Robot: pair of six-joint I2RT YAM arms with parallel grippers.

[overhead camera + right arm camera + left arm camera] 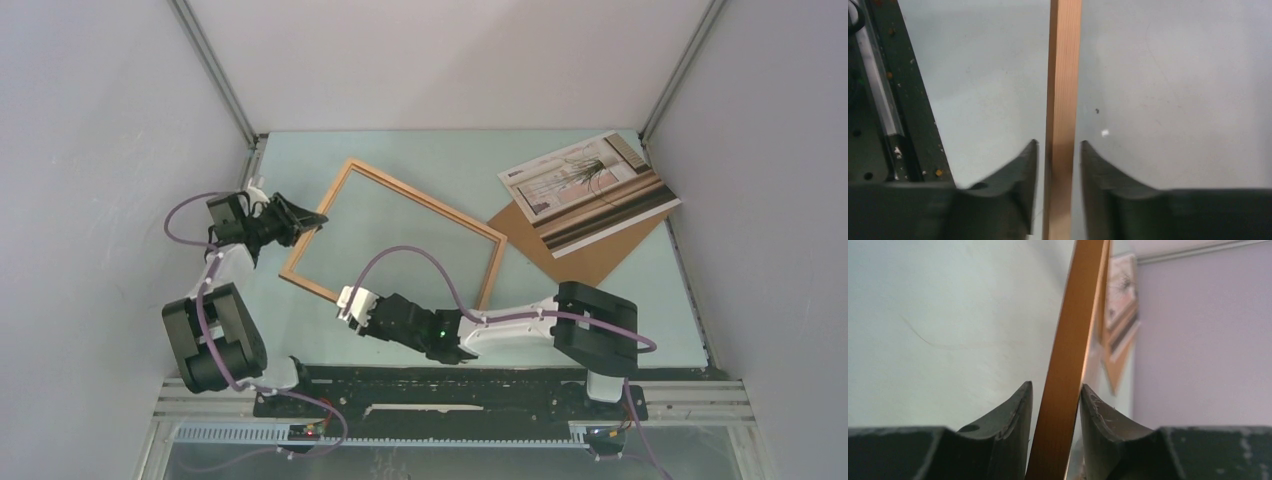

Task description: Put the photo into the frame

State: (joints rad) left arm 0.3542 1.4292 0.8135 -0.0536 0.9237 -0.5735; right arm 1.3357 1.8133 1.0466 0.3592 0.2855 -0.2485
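Note:
The light-brown wooden frame (427, 199) lies turned at an angle in the middle of the pale table. My left gripper (310, 222) is midway along its far-left rail. In the left wrist view the frame's rail (1070, 340) runs between the fingers, and the gripper (1055, 390) is closing on it. My right gripper (345, 303) is at the frame's near-left rail. In the right wrist view it (1059, 145) straddles the rail (1064, 75), open, with a thin gap on each side. The photo (590, 190) lies at the back right and shows blurred in the left wrist view (1120, 295).
A plain brown backing board (585, 258) lies under the photo, sticking out towards the front. Grey walls close in the table on the left, back and right. The black base rail (450, 385) runs along the near edge and shows in the right wrist view (893, 100).

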